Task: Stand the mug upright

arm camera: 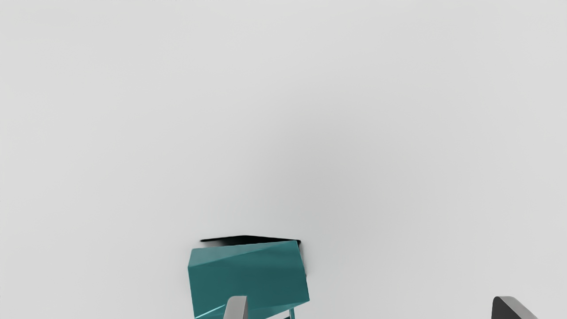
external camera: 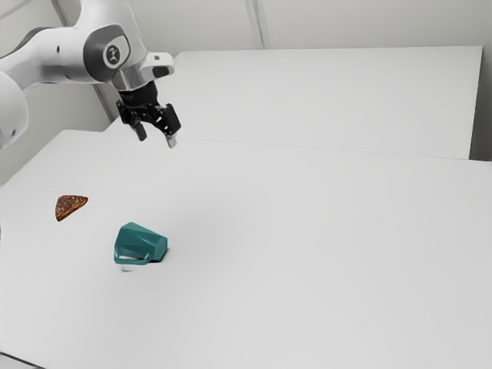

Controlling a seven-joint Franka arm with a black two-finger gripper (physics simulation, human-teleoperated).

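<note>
One teal, faceted mug (external camera: 138, 240) lies sideways on the white table (external camera: 323, 254), below the black two-finger gripper (external camera: 156, 139), whose fingers stand wide apart. Below it too, toward the exterior view's left: a brown triangular slice (external camera: 69, 205). The arm's (external camera: 58, 55) round emblem (external camera: 113, 54) is illegible.

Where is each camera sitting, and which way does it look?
Exterior view: beside the arm, looking down at a slant over the table, with the mug and a brown wedge; the arm and gripper show.
Wrist view: on the arm's hand, looking down past its fingertips at the mug and table.
Both share: the tipped-over mug, the table and the gripper's fingers.
</note>
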